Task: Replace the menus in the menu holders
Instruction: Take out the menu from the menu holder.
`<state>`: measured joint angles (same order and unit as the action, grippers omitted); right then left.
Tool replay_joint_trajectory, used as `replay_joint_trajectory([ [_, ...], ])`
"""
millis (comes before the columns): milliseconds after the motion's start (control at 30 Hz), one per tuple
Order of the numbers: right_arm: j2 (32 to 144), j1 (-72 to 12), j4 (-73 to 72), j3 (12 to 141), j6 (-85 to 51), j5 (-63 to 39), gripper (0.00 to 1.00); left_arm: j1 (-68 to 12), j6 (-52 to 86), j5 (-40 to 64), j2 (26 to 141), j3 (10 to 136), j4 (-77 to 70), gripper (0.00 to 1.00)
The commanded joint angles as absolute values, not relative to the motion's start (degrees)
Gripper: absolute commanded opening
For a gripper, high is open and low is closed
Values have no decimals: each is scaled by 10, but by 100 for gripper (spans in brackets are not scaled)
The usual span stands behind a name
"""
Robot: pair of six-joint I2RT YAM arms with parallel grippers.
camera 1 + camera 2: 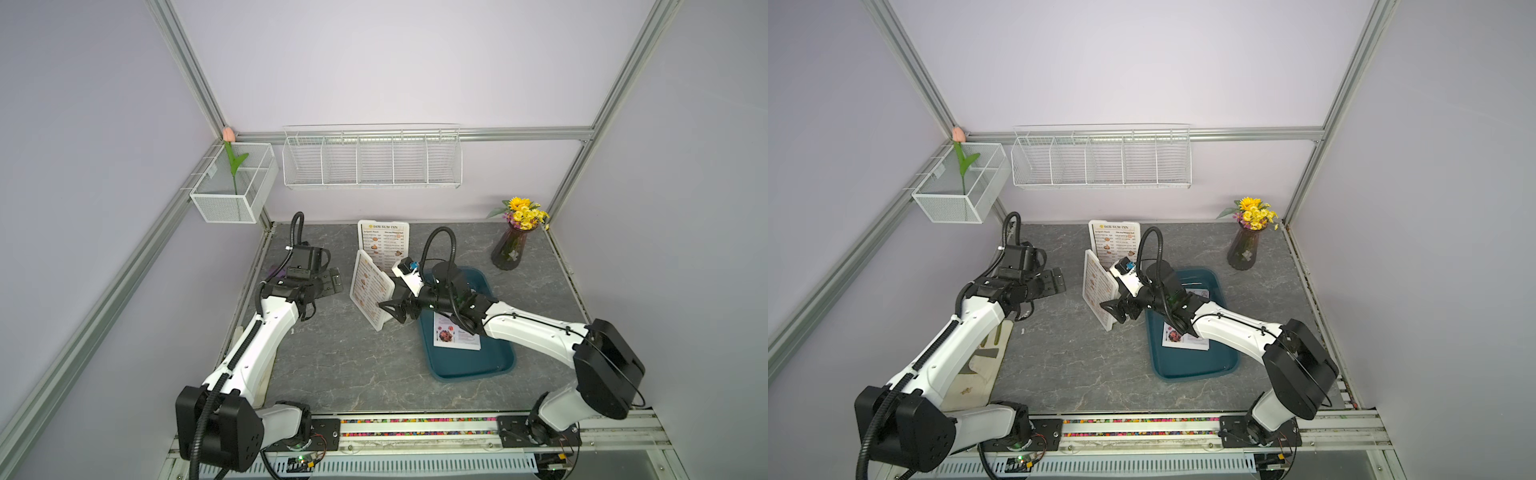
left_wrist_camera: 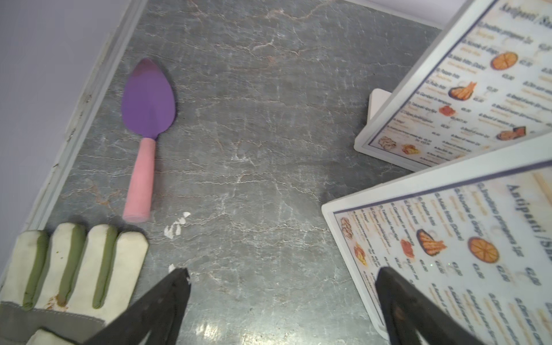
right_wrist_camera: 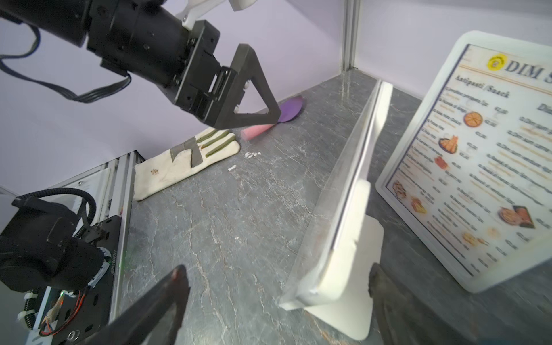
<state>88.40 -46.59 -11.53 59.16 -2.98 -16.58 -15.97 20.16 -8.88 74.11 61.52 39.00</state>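
Observation:
Two white menu holders stand mid-table, each with a "DIM SUM INN" menu behind its clear front. The back holder (image 1: 383, 241) (image 1: 1114, 241) (image 3: 466, 167) faces forward. The near holder (image 1: 371, 289) (image 1: 1098, 286) (image 3: 343, 209) is turned leftward. My right gripper (image 1: 392, 300) (image 1: 1115, 301) (image 3: 274, 286) is open around the near holder's lower right edge, and both fingers are apart from it. My left gripper (image 1: 330, 282) (image 1: 1054, 282) (image 2: 282, 277) hovers open and empty left of the holders. A menu sheet (image 1: 455, 334) (image 1: 1183, 338) with a food photo lies in the teal tray (image 1: 469, 365), partly under my right arm.
A purple trowel (image 2: 148, 98) with a pink handle and a cream glove (image 2: 74, 263) lie along the table's left edge. A dark vase of yellow flowers (image 1: 511, 249) stands back right. A wire rack (image 1: 372, 160) and a mesh box (image 1: 235, 183) hang on the walls.

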Motion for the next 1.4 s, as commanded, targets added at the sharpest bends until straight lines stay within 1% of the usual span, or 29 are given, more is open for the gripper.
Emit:
replay_joint_trajectory([
  [0,855,-463,7,662,-35,-106,99,-190,226,-71,781,603,373,100],
  [33,856,-464,41,693,-44,-88,99,-194,233,-70,792,601,366,98],
  [67,861,-464,75,722,-54,-71,97,-196,239,-70,798,600,360,98],
  [133,887,-465,163,800,-78,-49,87,-196,252,-82,807,596,350,98],
  [200,917,-467,221,861,-89,-43,77,-196,262,-107,806,595,350,98],
  [400,1002,-476,314,995,-100,5,49,-195,276,-176,788,608,386,99],
  [533,1053,-484,351,1067,-100,7,47,-196,285,-195,773,620,414,99],
  [700,1112,-491,391,1145,-95,13,42,-196,290,-178,747,610,410,99],
  [833,1142,-492,408,1180,-93,16,41,-196,290,-175,739,608,412,99],
  [1233,1174,-492,407,1188,-96,-1,32,-195,295,-181,708,593,410,99],
  [1367,1179,-492,406,1188,-99,-5,31,-196,292,-184,704,592,411,99],
])
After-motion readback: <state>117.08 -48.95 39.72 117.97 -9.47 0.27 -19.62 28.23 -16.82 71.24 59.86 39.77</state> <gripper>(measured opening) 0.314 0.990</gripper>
